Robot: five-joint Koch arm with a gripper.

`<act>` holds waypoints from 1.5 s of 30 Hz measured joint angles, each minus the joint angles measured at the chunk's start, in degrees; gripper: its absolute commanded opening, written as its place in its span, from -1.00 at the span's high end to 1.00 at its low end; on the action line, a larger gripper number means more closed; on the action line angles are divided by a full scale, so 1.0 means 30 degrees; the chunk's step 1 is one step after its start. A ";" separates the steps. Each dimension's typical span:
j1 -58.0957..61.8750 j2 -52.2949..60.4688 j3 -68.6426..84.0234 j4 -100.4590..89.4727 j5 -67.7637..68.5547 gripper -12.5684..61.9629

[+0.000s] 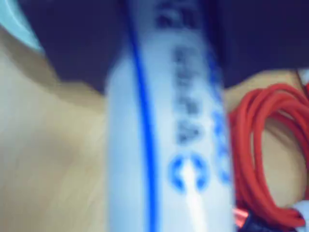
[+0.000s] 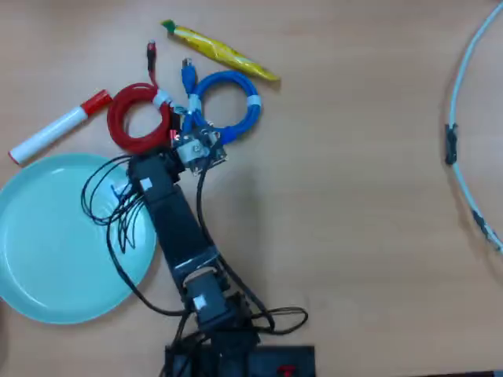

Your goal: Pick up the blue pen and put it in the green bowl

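In the wrist view the blue pen (image 1: 169,145) fills the middle, blurred and very close: a white barrel with a blue stripe and dark print. The dark jaws of my gripper (image 1: 164,72) flank it on both sides at the top, shut on it. From overhead the gripper (image 2: 192,147) sits between the two cable coils, and the arm hides the pen. The green bowl (image 2: 47,236) lies to the left of the arm in the overhead view. A pale sliver of the bowl (image 1: 14,24) shows at the wrist view's top left corner.
A red cable coil (image 2: 140,118) (image 1: 260,145) and a blue cable coil (image 2: 228,106) lie either side of the gripper. A red-capped white marker (image 2: 55,129) lies above the bowl, a yellow wrapper (image 2: 220,51) farther up. A thin hoop edge (image 2: 464,157) curves at right.
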 measured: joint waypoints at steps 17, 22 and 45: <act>-0.7852 0.0000 0.0586 -0.2168 0.2871 0.85; -0.9932 0.0000 0.1230 -0.3545 0.2900 0.85; -1.2656 -0.0439 0.6387 -1.3770 0.3311 0.85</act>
